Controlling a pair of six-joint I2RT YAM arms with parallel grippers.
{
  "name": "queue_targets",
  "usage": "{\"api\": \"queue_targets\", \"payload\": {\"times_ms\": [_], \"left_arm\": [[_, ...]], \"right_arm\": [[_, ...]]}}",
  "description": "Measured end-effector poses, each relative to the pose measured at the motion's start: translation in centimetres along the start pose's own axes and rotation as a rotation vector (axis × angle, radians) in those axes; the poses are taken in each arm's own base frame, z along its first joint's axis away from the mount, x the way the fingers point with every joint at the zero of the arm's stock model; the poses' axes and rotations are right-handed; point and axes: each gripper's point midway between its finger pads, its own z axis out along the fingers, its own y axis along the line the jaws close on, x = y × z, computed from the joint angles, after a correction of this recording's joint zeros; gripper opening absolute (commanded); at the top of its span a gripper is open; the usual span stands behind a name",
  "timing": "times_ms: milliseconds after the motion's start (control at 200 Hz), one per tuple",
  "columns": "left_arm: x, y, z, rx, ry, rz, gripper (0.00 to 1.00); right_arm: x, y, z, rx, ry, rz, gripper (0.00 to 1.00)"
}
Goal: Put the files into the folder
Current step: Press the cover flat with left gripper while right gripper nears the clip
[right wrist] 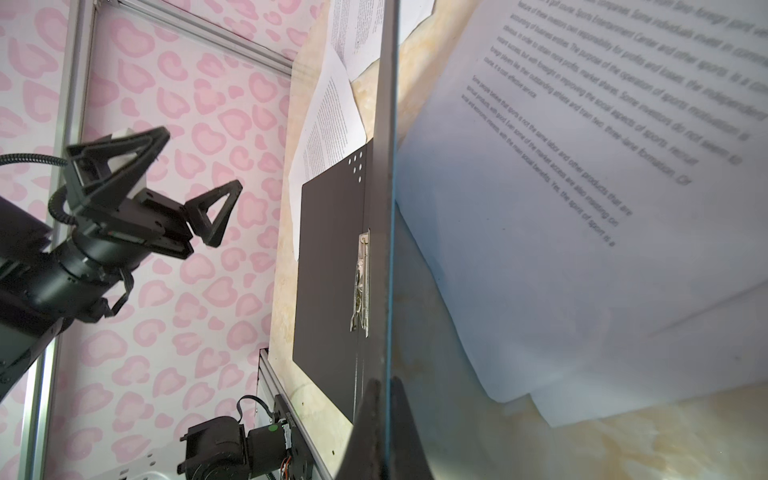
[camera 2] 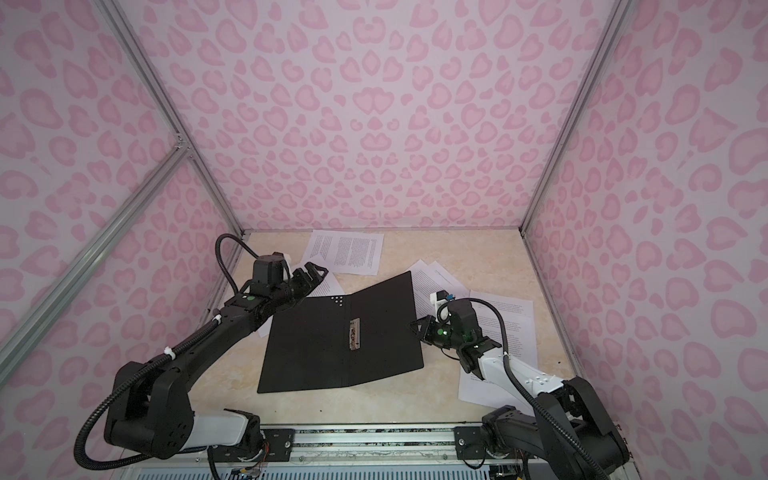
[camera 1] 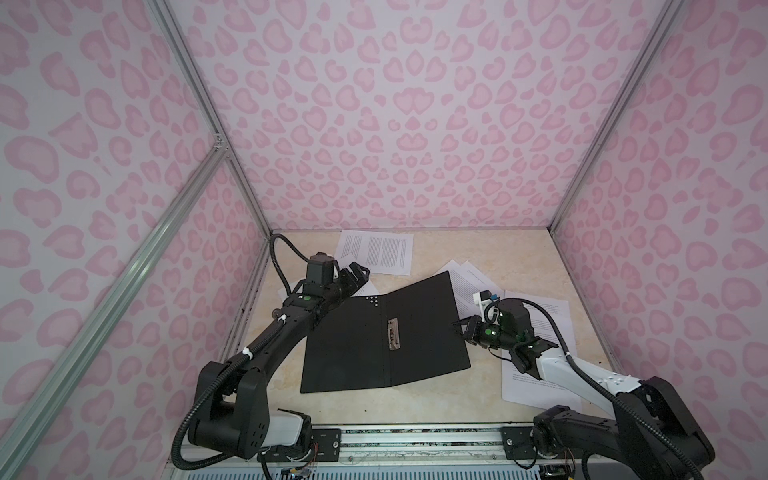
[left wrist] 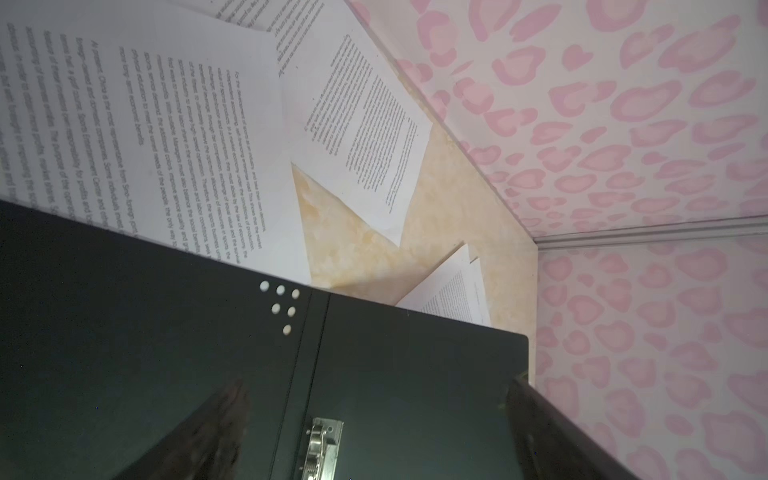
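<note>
Top views: folder [camera 1: 424,332] [camera 2: 307,349] open, spine [camera 1: 387,316] [camera 2: 349,320] fwd-back

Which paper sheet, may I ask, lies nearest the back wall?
The sheet lying apart beyond the open folder; the others flank the folder's sides.

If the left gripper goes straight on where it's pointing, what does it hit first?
Likely the open black inside of the folder, near its spine's far end; the left gripper hovers over it, jaws open. Depth is unclear: it might clear that edge and reach the table.
</note>
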Motion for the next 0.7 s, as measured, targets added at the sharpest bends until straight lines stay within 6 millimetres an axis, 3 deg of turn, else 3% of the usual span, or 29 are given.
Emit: {"api": "queue_targets", "payload": {"times_ms": [85, 250, 365, 500, 585, 700], "left_arm": [[2.3, 1.7, 0.0, -0.033, 0.043, 0.021, 0.98], [4.7, 4.4, -0.2, -0.090, 0.077, 0.053, 0.98], [6.3, 6.3, -0.3, -0.129, 0.102, 0.073, 0.98], [7.7, 7.1, -0.8, -0.135, 0.115, 0.100, 0.98], [8.3, 7.7, -0.9, -0.152, 0.117, 0.125, 0.98], [8.4, 8.5, -0.8, -0.177, 0.109, 0.140, 0.98]], "right_arm": [[0.2, -1.0, 0.6, 0.019, 0.005, 0.006, 0.00], [0.6, -3.0, 1.5, 0.064, 0.031, 0.020, 0.52], [-0.1, -4.8, 1.0, 0.122, -0.001, 0.040, 0.77], [-2.2, -5.4, -0.2, 0.208, -0.070, 0.020, 0.89], [-4.1, -5.2, -0.8, 0.249, -0.117, -0.001, 0.92], [-6.0, -6.7, -1.5, 0.330, -0.166, 0.017, 0.97]]}}
